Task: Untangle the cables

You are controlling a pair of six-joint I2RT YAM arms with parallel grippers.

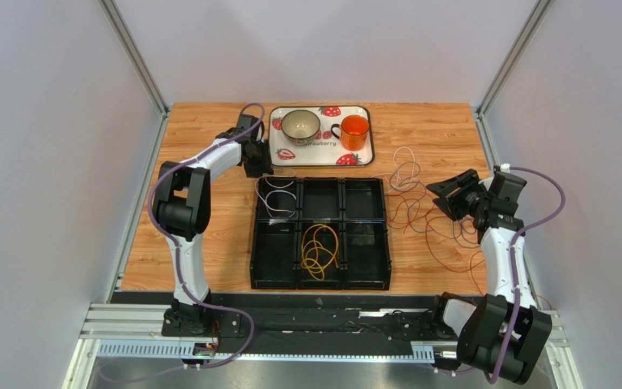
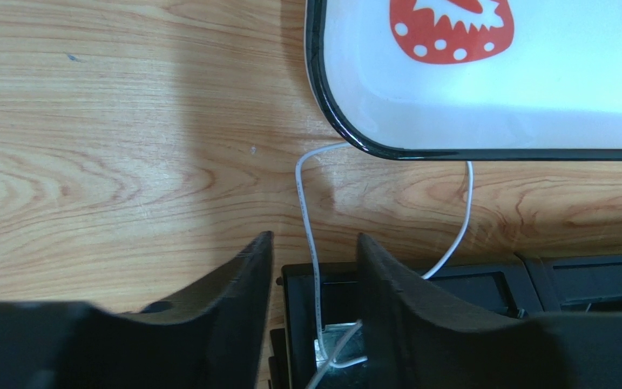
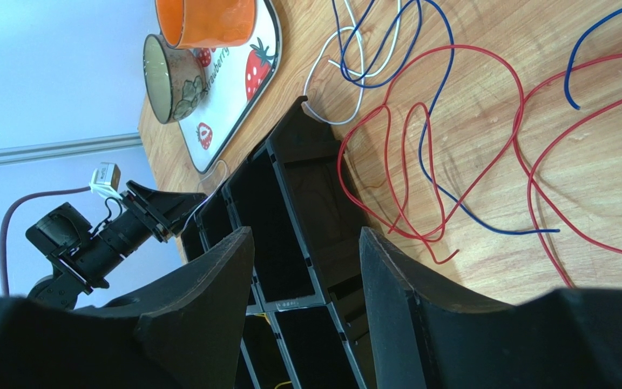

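A white cable (image 2: 308,235) runs from under the strawberry tray's edge, between my left gripper's (image 2: 314,253) open fingers, into the far-left compartment of the black organizer (image 1: 320,231); its loops lie there (image 1: 278,198). The fingers do not pinch it. A yellow cable (image 1: 320,247) lies coiled in the near-middle compartment. Red (image 3: 403,162), blue (image 3: 444,49) and white (image 3: 355,77) cables lie tangled on the wood right of the organizer (image 1: 416,203). My right gripper (image 3: 306,243) is open and empty, hovering beside that tangle (image 1: 444,197). My left gripper is at the organizer's far-left corner (image 1: 257,168).
A white strawberry-print tray (image 1: 368,138) at the back holds a bowl (image 1: 300,125) and an orange cup (image 1: 355,130). The tray's rim (image 2: 347,138) is just beyond my left fingertips. Grey walls enclose the table on the left, right and back.
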